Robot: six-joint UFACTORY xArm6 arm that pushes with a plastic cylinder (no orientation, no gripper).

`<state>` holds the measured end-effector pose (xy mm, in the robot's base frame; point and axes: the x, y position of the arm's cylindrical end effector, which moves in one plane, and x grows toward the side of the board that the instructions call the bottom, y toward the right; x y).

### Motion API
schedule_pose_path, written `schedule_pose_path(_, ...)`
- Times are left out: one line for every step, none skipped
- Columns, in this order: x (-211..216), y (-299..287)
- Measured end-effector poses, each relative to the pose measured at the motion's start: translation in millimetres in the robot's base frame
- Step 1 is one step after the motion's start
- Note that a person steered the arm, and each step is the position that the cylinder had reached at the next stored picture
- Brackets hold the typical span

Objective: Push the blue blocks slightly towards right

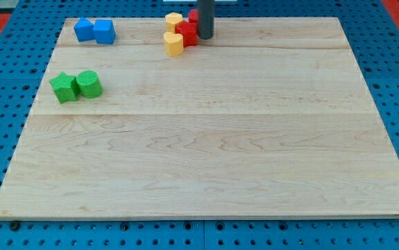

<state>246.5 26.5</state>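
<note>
Two blue blocks sit side by side near the board's top left corner: one irregular blue block [84,30] and a blue cube [104,31] touching it on its right. My tip [205,36] is at the view's top centre, far to the right of the blue blocks. It stands just right of a red block [187,33] in a small cluster.
The cluster by my tip holds two yellow blocks [174,43], [173,20] and a second red block [193,15] partly hidden behind the rod. A green star-like block [64,87] and a green cylinder [88,83] sit at the left. The wooden board [206,139] lies on a blue pegboard.
</note>
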Motion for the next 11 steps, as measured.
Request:
schedule_pose_path(51.6,38.1)
schedule_pose_path(98.6,-81.4)
schedule_pose_path(87.3,-195.8)
schedule_pose_path(56.9,-281.3)
schedule_pose_path(46.8,-331.3)
schedule_pose_path(24.1,-328.4)
schedule_pose_path(8.3,-331.4)
schedule_pose_path(-7.2,-309.0)
schedule_pose_path(-9.9,-264.0)
schedule_pose_path(-9.9,-202.5)
schedule_pose_path(0.6,-170.1)
